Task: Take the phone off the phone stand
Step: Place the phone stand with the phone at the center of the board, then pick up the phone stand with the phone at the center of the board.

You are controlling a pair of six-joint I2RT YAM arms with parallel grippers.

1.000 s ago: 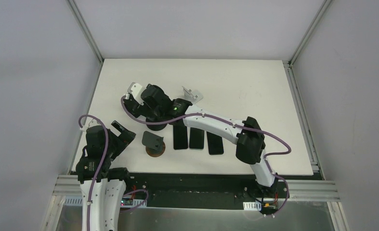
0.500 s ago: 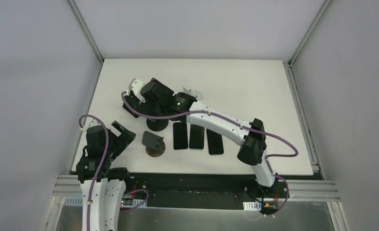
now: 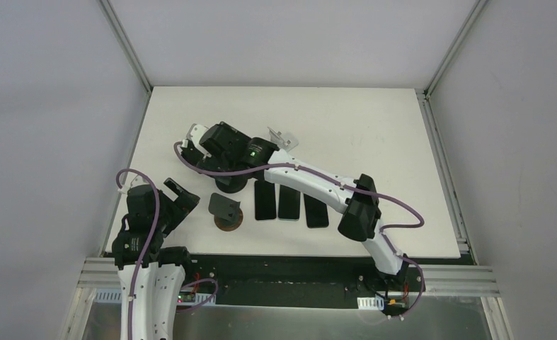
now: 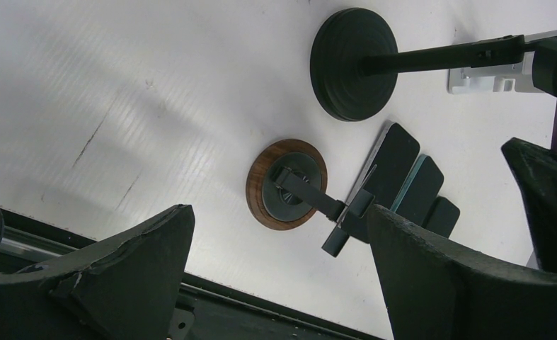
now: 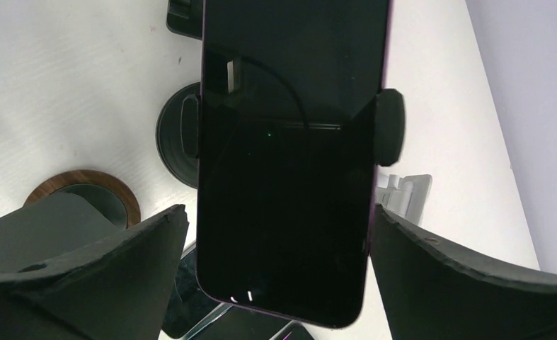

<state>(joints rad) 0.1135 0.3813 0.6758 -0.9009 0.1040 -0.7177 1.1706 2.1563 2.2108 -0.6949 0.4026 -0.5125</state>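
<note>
Glossy black phone (rounded corners) sits in matte stand.

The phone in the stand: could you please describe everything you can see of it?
The phone is a slim slab with rounded corners, a glossy black, unlit screen and a purplish edge. It faces the right wrist camera, held off the white table by the two side clamps of the black phone stand, above its round base. The right gripper has its jaws open on either side, apparently not touching it.
</note>
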